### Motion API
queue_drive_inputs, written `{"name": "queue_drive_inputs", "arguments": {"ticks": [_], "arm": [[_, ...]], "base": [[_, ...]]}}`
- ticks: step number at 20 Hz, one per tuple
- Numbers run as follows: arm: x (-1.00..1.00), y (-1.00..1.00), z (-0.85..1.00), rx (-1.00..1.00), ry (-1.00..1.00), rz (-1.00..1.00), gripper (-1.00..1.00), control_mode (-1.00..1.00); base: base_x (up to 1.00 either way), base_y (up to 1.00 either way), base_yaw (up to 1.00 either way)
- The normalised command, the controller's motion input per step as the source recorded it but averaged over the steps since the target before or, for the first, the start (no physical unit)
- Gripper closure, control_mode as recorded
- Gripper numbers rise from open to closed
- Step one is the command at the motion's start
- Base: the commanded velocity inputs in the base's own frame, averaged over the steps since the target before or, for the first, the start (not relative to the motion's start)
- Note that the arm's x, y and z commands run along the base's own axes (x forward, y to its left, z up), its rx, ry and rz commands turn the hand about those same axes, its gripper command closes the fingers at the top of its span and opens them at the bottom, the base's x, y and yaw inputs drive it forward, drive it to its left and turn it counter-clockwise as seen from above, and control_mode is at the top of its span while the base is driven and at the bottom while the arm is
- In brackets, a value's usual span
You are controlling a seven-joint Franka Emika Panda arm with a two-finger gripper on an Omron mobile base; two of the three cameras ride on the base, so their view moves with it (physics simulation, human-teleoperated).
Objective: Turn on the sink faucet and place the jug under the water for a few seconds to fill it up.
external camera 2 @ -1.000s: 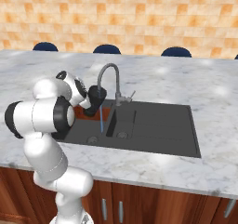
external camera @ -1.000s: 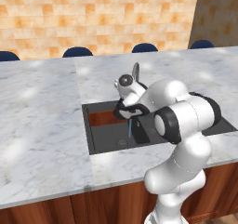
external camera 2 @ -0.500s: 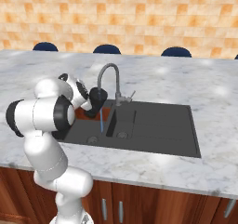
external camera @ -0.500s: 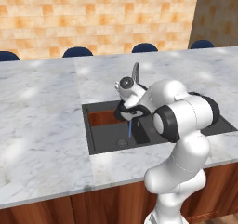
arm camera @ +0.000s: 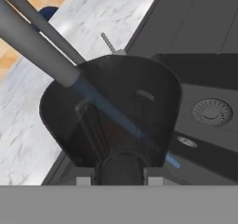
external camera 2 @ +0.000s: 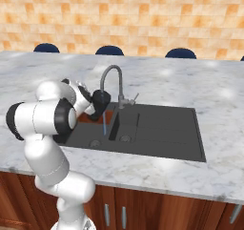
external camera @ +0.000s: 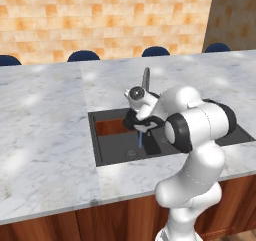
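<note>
- Arm bends forward over the sink (external camera 2: 157,129) at frame centre, hand low.
- Jaws pinch the jug (arm camera: 116,107), held under the sink faucet (external camera 2: 110,76) spout.
- The water (external camera 2: 104,125) runs down past the jug.

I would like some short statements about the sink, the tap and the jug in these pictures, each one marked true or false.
1. Water is running from the sink faucet. True.
2. The jug stands on the marble counter, far from the sink. False: the gripper holds it up over the sink, at the faucet's spout.
3. The jug is white. False: it is matte black.
4. The stream shows below the jug, down toward the basin. True.
5. Dark blue chair backs show behind the far edge of the counter. True.
6. The sink is light grey metal. False: it is dark, almost black.
</note>
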Motion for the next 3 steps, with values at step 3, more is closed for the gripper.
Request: {"name": "queue_drive_inputs", "arguments": {"ticks": [3], "arm": [[0.0,0.0,-0.01,-0.04,-0.06,0.0,1.0,-1.0]], "base": [[0.0,0.0,0.0]]}}
